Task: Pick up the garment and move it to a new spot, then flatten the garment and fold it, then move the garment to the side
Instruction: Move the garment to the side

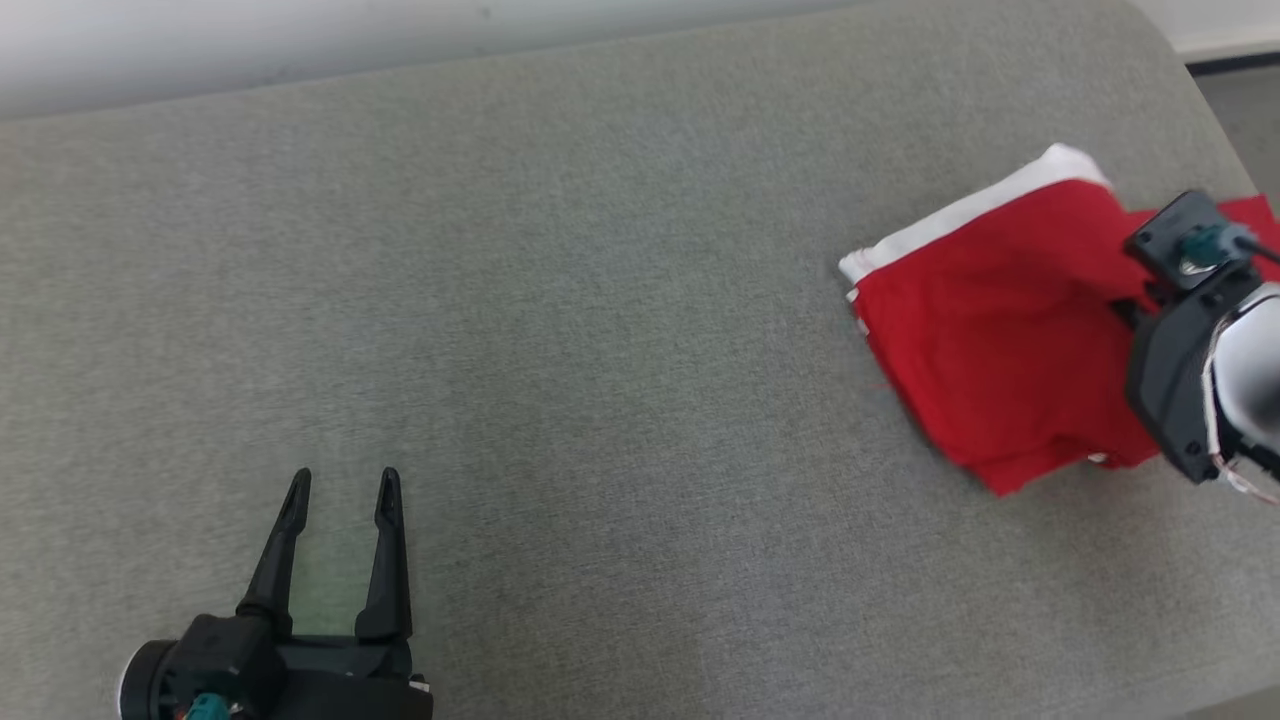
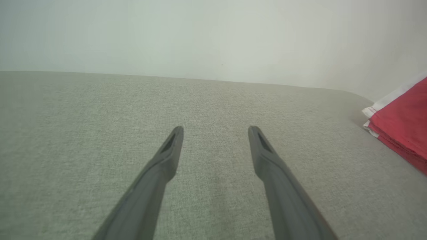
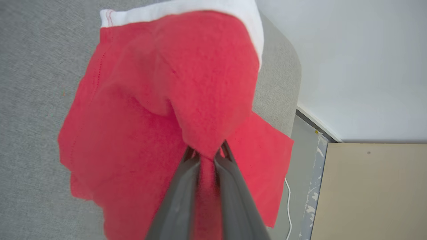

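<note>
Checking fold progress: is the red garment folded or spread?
Folded: the garment shows stacked edges; the right gripper pinches a raised layer.

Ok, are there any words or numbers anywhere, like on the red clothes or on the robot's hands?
None: no word, number, label or sign can be read in these pictures.
The garment is plain red with a white band and has no print.
The grey surface, the left gripper and the right gripper carry no lettering.
</note>
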{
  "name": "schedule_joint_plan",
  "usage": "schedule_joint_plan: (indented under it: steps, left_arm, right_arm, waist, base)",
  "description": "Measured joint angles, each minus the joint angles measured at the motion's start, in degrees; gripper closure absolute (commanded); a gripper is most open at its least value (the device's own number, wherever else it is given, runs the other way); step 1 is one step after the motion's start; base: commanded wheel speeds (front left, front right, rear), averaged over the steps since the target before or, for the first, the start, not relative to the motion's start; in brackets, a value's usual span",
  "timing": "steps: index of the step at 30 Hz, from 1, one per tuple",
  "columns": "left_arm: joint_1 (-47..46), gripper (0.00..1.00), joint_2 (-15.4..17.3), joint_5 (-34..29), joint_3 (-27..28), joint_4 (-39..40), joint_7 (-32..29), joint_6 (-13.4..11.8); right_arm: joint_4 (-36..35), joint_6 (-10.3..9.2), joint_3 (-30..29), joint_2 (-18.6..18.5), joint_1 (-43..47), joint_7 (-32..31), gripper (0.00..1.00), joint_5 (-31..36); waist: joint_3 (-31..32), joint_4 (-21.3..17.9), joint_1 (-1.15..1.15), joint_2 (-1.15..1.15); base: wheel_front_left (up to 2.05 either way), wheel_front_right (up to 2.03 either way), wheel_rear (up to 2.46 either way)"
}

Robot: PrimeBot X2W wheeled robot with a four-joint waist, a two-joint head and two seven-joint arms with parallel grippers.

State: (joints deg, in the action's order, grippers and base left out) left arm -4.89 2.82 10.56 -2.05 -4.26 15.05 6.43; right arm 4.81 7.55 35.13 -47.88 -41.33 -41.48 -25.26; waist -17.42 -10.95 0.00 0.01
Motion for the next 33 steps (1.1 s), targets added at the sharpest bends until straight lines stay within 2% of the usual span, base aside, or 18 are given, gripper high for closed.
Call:
schedule_joint_plan:
  steps: [6, 11, 21, 22, 23, 24, 25, 30, 33]
  left_arm:
    - [-1.5, 0.00, 0.0, -1.4, 0.2, 0.0, 0.0, 0.6]
    - [-2.8, 0.00, 0.0, -2.0, -0.6, -0.1, 0.0, 0.7]
    - [-4.7, 0.00, 0.6, -2.6, -1.4, 0.1, 0.0, 1.0]
    - [-4.7, 0.00, 0.6, -2.6, -1.5, 0.1, 0.0, 1.0]
    - [-4.7, 0.00, 0.6, -2.6, -1.6, 0.2, 0.0, 1.0]
    - [-4.7, 0.00, 0.6, -2.6, -1.6, 0.2, 0.0, 1.0]
    - [-4.7, 0.00, 0.6, -2.6, -1.7, 0.3, 0.0, 1.0]
    - [-4.6, 0.00, 0.5, -2.3, -1.5, 0.6, 0.0, 1.1]
    - [-4.2, 0.00, 0.4, -1.8, -1.0, 0.8, 0.0, 1.1]
  right_arm:
    - [4.7, 0.00, -1.6, -1.8, -1.0, 3.8, 1.00, 2.3]
    - [11.9, 0.00, -4.8, -3.1, -1.0, 6.8, 1.00, 5.4]
    - [24.7, 0.00, -14.4, -2.8, 0.6, 13.8, 1.00, 12.6]
    - [25.7, 0.00, -15.6, -2.4, 0.8, 14.6, 0.79, 13.3]
    - [26.4, 0.00, -16.8, -1.9, 1.1, 15.3, 0.79, 14.4]
    - [27.2, 0.00, -18.1, -1.4, 1.5, 15.9, 0.53, 15.5]
    - [27.9, 0.00, -19.5, -0.8, 1.8, 16.7, 0.00, 16.3]
    - [28.6, 0.00, -25.8, 3.1, 3.1, 20.7, 0.00, 22.0]
    - [27.6, 0.00, -28.8, 6.1, 5.1, 21.5, 0.00, 23.2]
  waist:
    - [-3.2, -2.2, 0.00, 0.00]
    - [-5.6, -2.7, 0.00, 0.00]
    - [-8.2, 0.6, 0.00, 0.00]
    - [-8.4, 1.0, 0.00, 0.00]
    - [-8.6, 1.5, 0.00, 0.00]
    - [-8.8, 1.9, 0.00, 0.00]
    - [-8.9, 2.3, 0.00, 0.00]
    - [-8.4, 3.7, 0.00, 0.00]
    - [-7.2, 4.0, 0.00, 0.00]
  base:
    - [0.00, 0.00, 0.00]
    - [0.00, 0.00, 0.00]
    - [0.00, 0.00, 0.00]
    - [0.00, 0.00, 0.00]
    - [0.00, 0.00, 0.00]
    - [0.00, 0.00, 0.00]
    - [0.00, 0.00, 0.00]
    - [0.00, 0.00, 0.00]
    - [0.00, 0.00, 0.00]
